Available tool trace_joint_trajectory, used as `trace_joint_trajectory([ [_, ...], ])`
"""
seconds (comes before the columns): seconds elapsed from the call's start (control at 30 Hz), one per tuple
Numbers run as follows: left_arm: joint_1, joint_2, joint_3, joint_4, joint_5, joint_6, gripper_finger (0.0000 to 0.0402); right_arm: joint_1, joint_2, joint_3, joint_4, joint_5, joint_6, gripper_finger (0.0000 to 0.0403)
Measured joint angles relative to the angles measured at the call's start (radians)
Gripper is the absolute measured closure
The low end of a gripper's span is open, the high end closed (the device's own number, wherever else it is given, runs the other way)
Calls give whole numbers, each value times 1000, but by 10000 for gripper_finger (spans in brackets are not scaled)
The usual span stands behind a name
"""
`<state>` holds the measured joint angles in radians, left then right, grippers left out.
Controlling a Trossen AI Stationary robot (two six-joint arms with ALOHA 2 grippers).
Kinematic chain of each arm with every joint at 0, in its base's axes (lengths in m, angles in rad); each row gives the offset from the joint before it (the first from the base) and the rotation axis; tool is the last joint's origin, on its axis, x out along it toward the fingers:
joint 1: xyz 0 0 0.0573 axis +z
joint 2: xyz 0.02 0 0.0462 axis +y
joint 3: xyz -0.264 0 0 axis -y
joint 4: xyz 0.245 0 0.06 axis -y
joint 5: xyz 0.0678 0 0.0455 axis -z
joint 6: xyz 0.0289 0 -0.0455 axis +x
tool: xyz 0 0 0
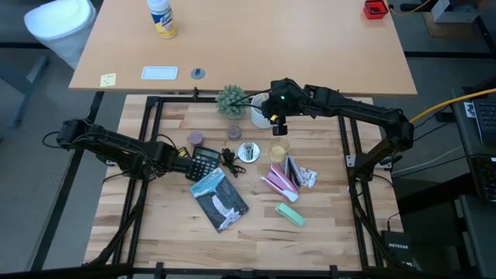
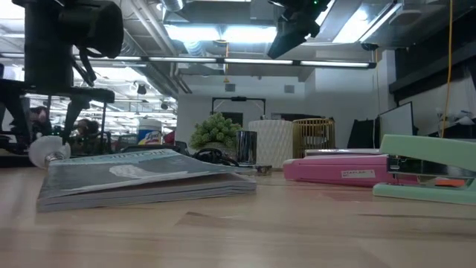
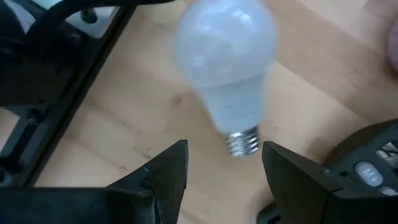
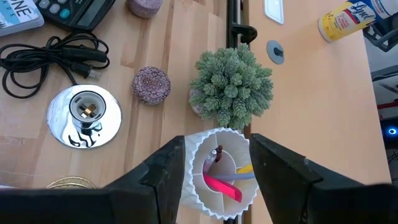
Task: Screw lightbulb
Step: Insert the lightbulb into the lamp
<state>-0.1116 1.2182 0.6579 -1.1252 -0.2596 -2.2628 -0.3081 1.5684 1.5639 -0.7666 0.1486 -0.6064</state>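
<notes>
The lightbulb [image 3: 225, 68] lies on the bench [image 3: 124, 134] just ahead of the left end effector [image 3: 225, 168] (half open, empty), beside the calculator [image 3: 367, 165], screw end toward it.

From above you basically can't see the lightbulb [image 3: 225, 62] at all, the left arm covers that spot next to the calculator [image 1: 204, 163]; the left wrist view does catch it, but blurry, and its top gets chopped by the frame edge. In the low view the right gripper [image 2: 294, 30] is half cut off at the top, so no telling how its jaws sit there. The stapler [image 2: 428, 170] also runs off the side.
</notes>
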Motion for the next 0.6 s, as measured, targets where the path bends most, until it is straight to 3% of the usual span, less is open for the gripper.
trace_joint_trajectory([
  [0.2, 17, 1, -34, 36, -52, -89, 204, 0, 0, 0, 1, 0, 0, 219],
  [0.43, 59, 8, -155, 318, -105, -10, 204, -22, 0, 0, 11, 3, -1, 219],
  [0.6, 91, 8, -179, 346, -129, 5, 204, -53, 0, 0, 10, 7, -1, 219],
])
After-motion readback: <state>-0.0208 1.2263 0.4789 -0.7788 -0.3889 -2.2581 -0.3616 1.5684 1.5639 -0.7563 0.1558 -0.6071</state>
